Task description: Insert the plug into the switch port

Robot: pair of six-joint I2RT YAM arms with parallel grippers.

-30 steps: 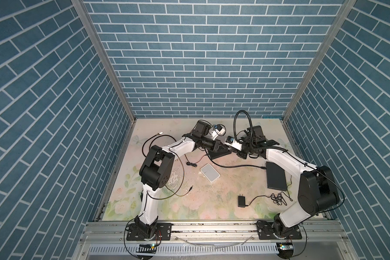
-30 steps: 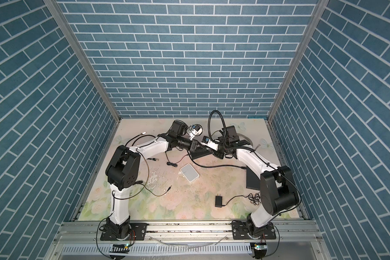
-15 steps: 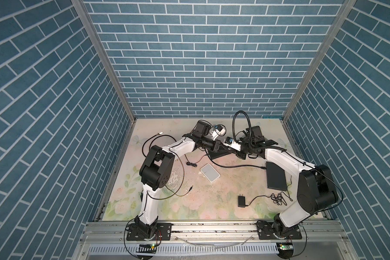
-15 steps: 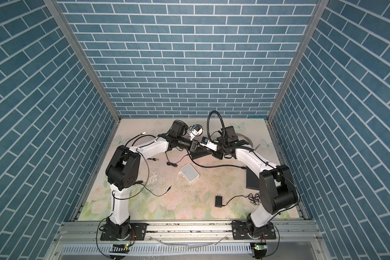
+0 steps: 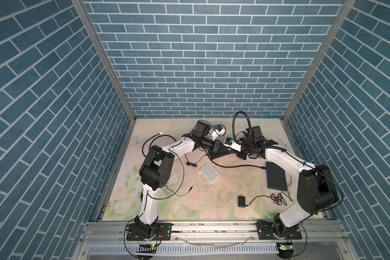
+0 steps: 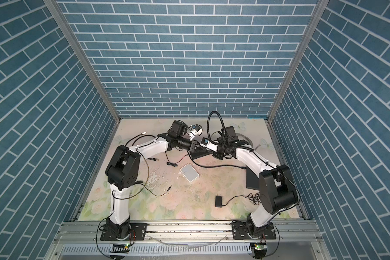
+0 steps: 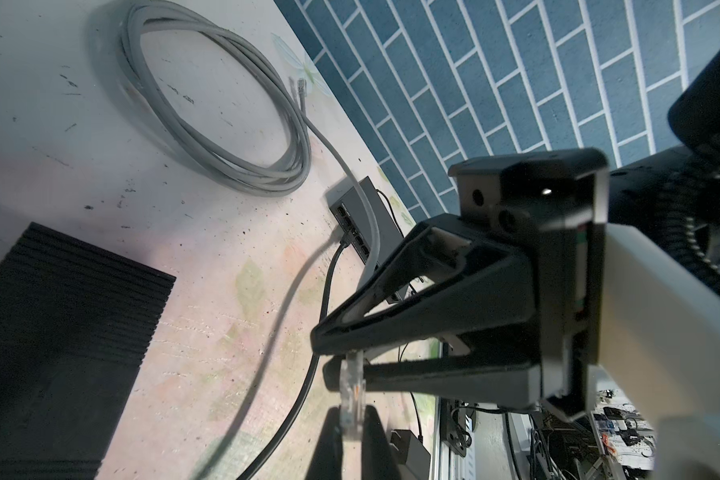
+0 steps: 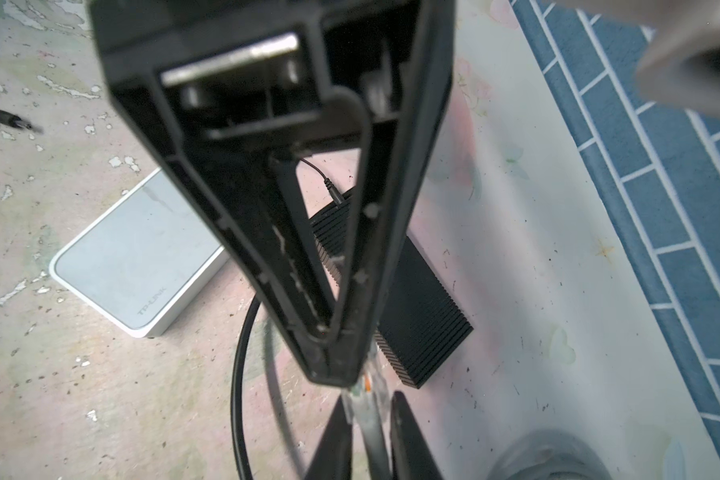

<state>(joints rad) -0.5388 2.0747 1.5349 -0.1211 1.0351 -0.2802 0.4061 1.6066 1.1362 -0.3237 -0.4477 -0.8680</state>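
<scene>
Left wrist alone shows switch (image 7: 350,230) ports, plug (image 7: 352,386) gripped

router (image 5: 209,172) left of box (image 5: 276,176), charger (image 5: 241,201) nearer

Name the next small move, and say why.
Probably close the right gripper firmly on the plug before the left gripper lets go. The left already pinches the plug, the right's jaws flank it, and firm contact there is unclear.

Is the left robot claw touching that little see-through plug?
Touching. The left wrist view shows the left gripper pinched shut on the lower end of the clear plug, with no gap between them.
</scene>
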